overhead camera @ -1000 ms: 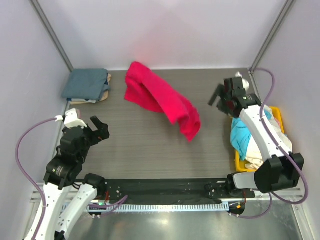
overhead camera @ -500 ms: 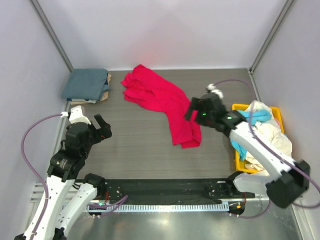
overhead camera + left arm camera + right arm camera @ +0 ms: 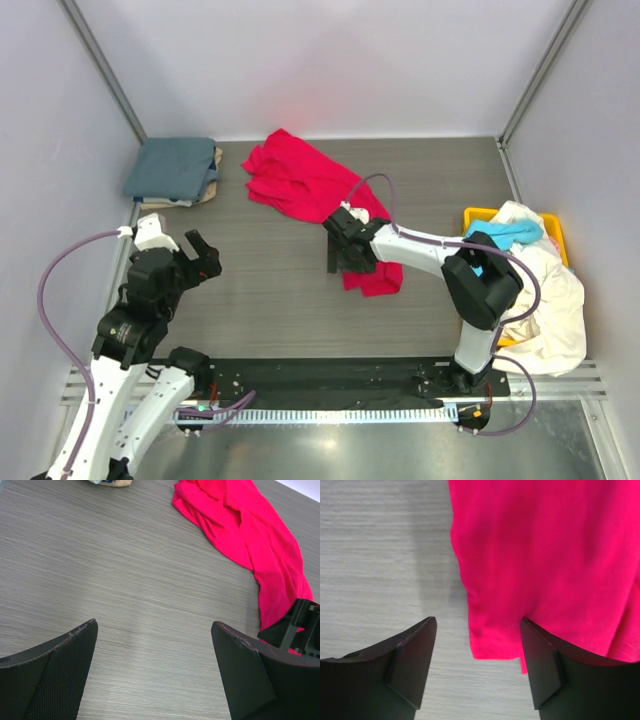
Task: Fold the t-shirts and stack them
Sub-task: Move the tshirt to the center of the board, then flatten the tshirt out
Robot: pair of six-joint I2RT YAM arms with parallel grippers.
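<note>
The right gripper (image 3: 338,258) is shown parted and ungripping, set astride the red-pink t-shirt (image 3: 310,185) edge. The left gripper (image 3: 203,254) is held wide and empty above the table (image 3: 270,290).

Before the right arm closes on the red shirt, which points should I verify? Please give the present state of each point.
1. Right gripper is open: ok, its jaws stand apart.
2. Cloth is between its jaws: ok. The near corner of the red shirt lies between them in the right wrist view.
3. Its fingertips are low enough to catch the cloth: cannot tell.
4. Left gripper is open and off the cloth: ok. It is over bare table.
5. Red shirt lies flat: not ok, it is bunched in long folds.
6. Folded stack is apart from the red shirt: ok.
</note>
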